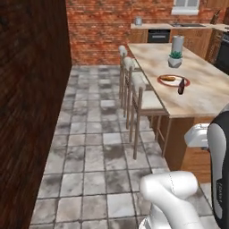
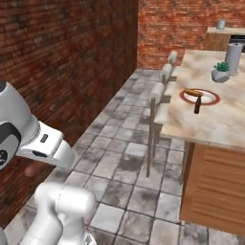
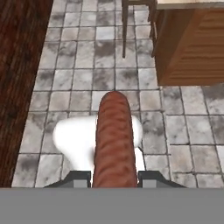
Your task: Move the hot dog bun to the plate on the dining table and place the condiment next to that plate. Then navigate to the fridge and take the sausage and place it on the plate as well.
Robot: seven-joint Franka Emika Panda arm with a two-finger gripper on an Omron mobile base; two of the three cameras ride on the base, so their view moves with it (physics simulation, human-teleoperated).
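Between the jaws [image 3: 114,177] sits the sausage [image 3: 114,140], a reddish-brown rod clamped at its near end between the two dark fingertips, which stand narrowly apart on its sides. It projects straight out ahead of the jaws, over grey floor tiles [image 3: 78,78]. Ahead and to the right of the jaws stands the wooden base of the counter [image 1: 203,96], with stools [image 1: 144,96] along its left side. On the beige top lies the plate [image 1: 184,82], the bun [image 1: 168,78] resting on it. The bottle [image 1: 181,86] stands upright just beside the plate's near rim. Beyond the plate stands a potted plant [image 1: 175,58]. A brick wall [image 2: 72,57] runs along the left.
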